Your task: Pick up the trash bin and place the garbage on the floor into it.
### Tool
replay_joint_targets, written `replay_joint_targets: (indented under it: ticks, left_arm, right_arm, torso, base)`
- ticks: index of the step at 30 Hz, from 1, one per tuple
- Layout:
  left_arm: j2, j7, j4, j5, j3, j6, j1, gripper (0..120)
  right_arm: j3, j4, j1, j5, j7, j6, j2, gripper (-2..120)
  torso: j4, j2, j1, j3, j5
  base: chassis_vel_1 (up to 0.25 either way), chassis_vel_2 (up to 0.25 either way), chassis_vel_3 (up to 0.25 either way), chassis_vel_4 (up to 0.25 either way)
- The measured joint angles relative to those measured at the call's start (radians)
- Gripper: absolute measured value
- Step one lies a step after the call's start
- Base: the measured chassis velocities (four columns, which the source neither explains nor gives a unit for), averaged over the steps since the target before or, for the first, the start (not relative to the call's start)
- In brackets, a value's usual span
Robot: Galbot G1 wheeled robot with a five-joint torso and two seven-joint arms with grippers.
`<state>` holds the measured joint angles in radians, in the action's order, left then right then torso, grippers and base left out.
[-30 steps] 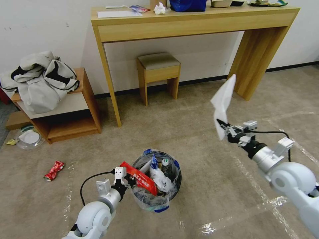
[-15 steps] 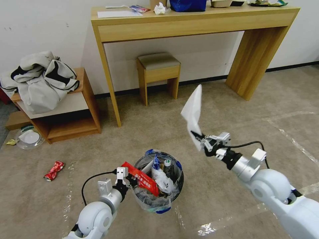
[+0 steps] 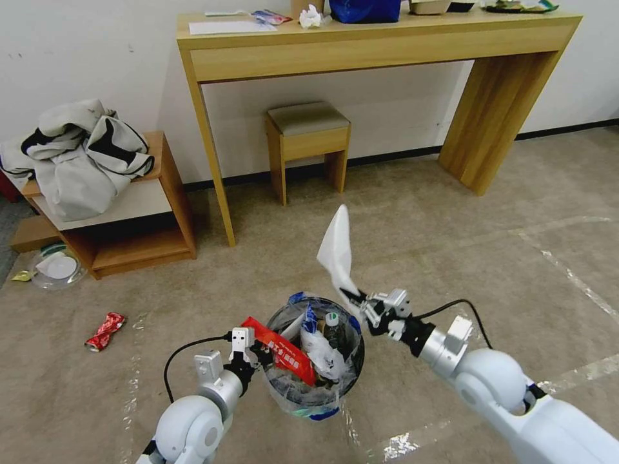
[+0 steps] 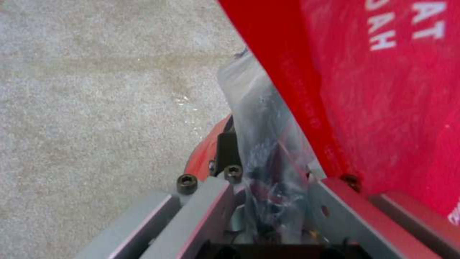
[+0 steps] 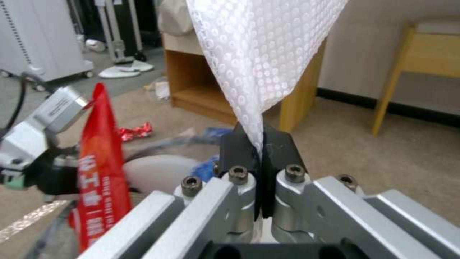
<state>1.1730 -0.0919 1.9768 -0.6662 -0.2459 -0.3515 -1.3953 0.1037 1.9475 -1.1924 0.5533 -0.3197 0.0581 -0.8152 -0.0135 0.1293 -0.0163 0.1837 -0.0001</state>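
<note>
- wooden console table stands against the wall, small stool tucked under it; low wooden shelf unit off to the robot's left with a grey-white jacket heaped on top.
- clear lidded container sits on the floor just beside the shelf.
- crushed red can lies alone on the carpet, well apart from the bin on the robot's left; nothing between them.
- trash bin sits low and centre between the two arms, clear liner crinkled over the rim; inside it a red snack wrapper leaning out over the left edge, a green-capped bottle, white crumpled bits.
- left gripper is at the bin's left rim, fingers closed onto rim and liner; the wrist view shows plastic bag bunched between the fingers, red wrapper just beside.
- right gripper hangs over the bin's far right rim, jaws pressed together, pinching the lower corner of a white bubble-wrap sheet; the sheet stands upward above the fingertips.
</note>
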Motion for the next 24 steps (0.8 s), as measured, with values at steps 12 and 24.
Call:
replay_joint_targets:
  ticks: [12, 24]
  left_arm:
    - [0.005, -0.001, 0.005, -0.001, 0.012, -0.002, -0.002, 1]
    - [0.005, 0.0, -0.003, -0.005, 0.018, -0.001, 0.008, 1]
  right_arm:
    - [-0.049, -0.007, -0.013, -0.035, -0.006, -0.005, -0.029, 0]
    - [-0.05, 0.004, -0.035, -0.05, -0.005, -0.014, -0.032, 0]
  torso:
    - [0.0, 0.0, 0.0, 0.0, 0.0]
    - [0.0, 0.0, 0.0, 0.0, 0.0]
  base:
    - [0.0, 0.0, 0.0, 0.0]
    - [0.0, 0.0, 0.0, 0.0]
